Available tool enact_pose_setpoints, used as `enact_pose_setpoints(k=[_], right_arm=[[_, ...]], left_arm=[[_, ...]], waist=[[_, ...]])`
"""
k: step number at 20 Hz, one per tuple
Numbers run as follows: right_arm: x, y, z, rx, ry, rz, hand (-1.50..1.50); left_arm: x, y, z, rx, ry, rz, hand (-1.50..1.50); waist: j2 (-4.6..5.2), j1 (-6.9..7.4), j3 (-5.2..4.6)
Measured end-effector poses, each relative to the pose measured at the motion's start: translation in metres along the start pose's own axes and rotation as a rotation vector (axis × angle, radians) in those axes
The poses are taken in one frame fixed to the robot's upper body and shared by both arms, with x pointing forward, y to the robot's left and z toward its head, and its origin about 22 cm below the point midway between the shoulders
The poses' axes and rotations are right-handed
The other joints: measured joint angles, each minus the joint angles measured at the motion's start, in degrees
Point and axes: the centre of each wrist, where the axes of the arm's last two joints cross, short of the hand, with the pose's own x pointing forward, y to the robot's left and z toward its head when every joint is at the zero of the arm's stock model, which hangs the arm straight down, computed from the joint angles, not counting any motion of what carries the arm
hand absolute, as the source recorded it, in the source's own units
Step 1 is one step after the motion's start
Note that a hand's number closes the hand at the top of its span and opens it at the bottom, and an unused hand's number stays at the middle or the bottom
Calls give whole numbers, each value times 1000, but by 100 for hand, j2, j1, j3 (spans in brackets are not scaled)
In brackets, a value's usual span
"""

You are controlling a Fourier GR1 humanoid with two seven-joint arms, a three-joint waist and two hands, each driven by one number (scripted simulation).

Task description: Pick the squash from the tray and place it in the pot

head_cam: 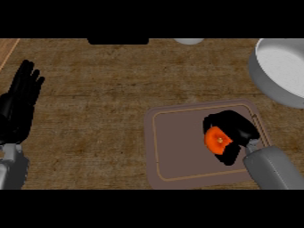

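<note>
Squash [217, 139] mostly hidden by curled fingers [228, 119] of right hand [241, 129], over tray [177, 149]

The right hand [236, 125] is curled round the squash [216, 139], its grey forearm [276, 169] coming in from the lower right. The left hand [16, 107] rests open at the left edge, fingers up.

Both hands are matte black. The left hand [16, 104] has long slim fingers [28, 78] on a broad dark palm. The right hand [236, 125] reads as a chunky black mass, surface detail too dark to tell. Forearms are plain light grey, smooth and rounded. The left forearm [6, 171] and right forearm [276, 169] each narrow to a small grey wrist piece where they meet the black.
</note>
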Motion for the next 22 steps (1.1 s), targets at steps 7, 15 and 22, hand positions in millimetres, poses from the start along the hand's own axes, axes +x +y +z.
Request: enact_pose_setpoints(k=[7, 15, 22], right_arm=[[21, 3, 58, -38, -106, 21, 150], [27, -48, 110, -485, -113, -146, 150], [12, -95, 143, -805, -39, -226, 150]], left_arm=[[-5, 4, 1, 10, -1, -3, 0], [-6, 9, 5, 17, 9, 0, 0], [-3, 9, 0, 3, -1, 1, 0]], waist=[[23, -12, 18], [6, -108, 22], [34, -12, 23]])
